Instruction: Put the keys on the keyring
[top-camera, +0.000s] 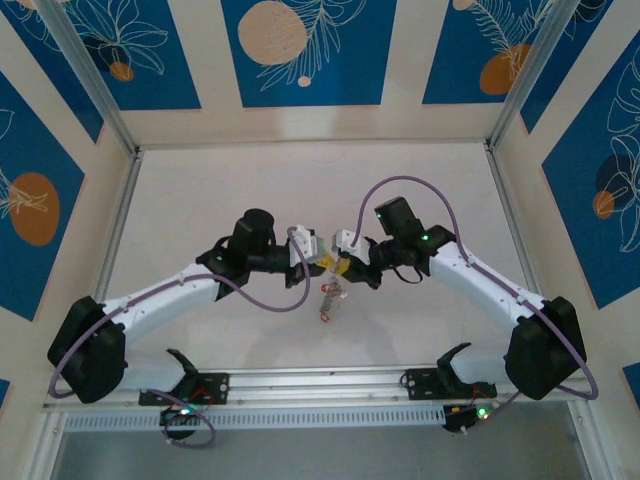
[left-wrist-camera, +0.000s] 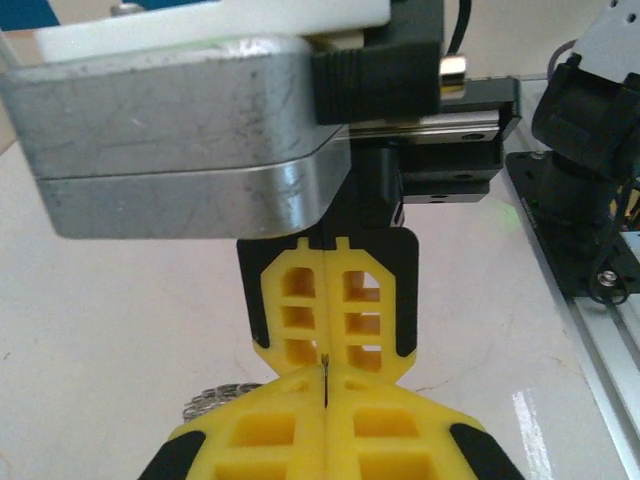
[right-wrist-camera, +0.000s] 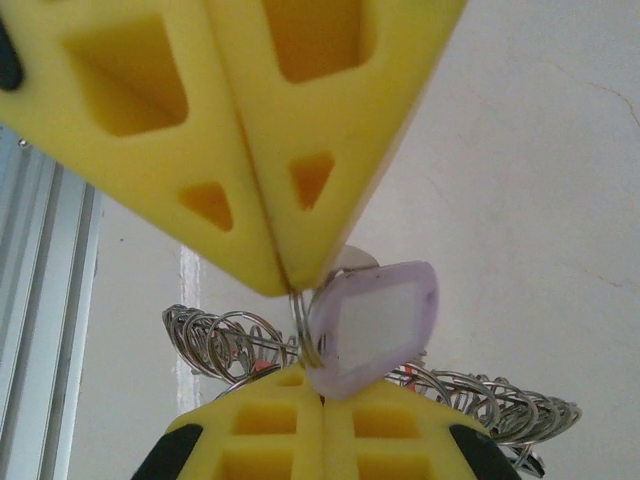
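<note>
Left gripper (left-wrist-camera: 327, 392): jaws together, nipping a thin wire loop (right-wrist-camera: 300, 322) at mid-table. Keyring (right-wrist-camera: 225, 342), a wire coil, hangs below the meeting tips. Pale tag (right-wrist-camera: 375, 325) touches the loop. Keys (top-camera: 328, 298) trail toward the near rail (top-camera: 320, 382). Right gripper (right-wrist-camera: 322, 400): jaws together on the same loop. Table (top-camera: 300, 190) open beyond and on both sides.

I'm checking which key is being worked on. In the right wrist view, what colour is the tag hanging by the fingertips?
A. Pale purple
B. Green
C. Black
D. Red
A: the tag by the right gripper is pale purple with a white centre.
</note>
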